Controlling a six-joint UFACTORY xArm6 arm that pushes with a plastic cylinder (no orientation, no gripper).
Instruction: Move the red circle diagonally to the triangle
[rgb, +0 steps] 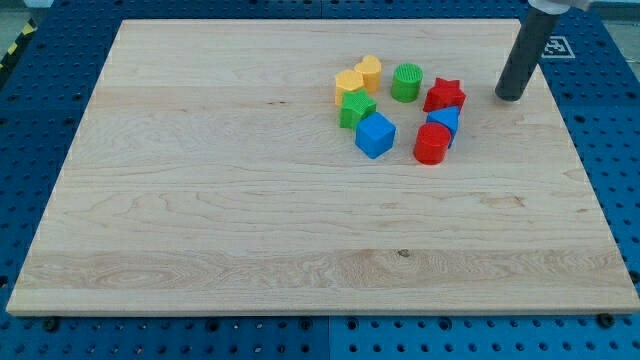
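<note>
My tip (509, 97) rests on the counter (200, 220); the tool is a bare rod with nothing to spread or pinch. The red circle (431, 145) touches a blue block (444, 122), so a careless push risks dragging it and the red star (444, 96) along.

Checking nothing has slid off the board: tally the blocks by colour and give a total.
Yellow: 2, a yellow hexagon block and a yellow rounded block
Green: 2, a green cylinder block and a green star-like block
Blue: 2, a blue cube block and a blue block
Red: 2, a red star block and a red cylinder block
Total: 8
</note>
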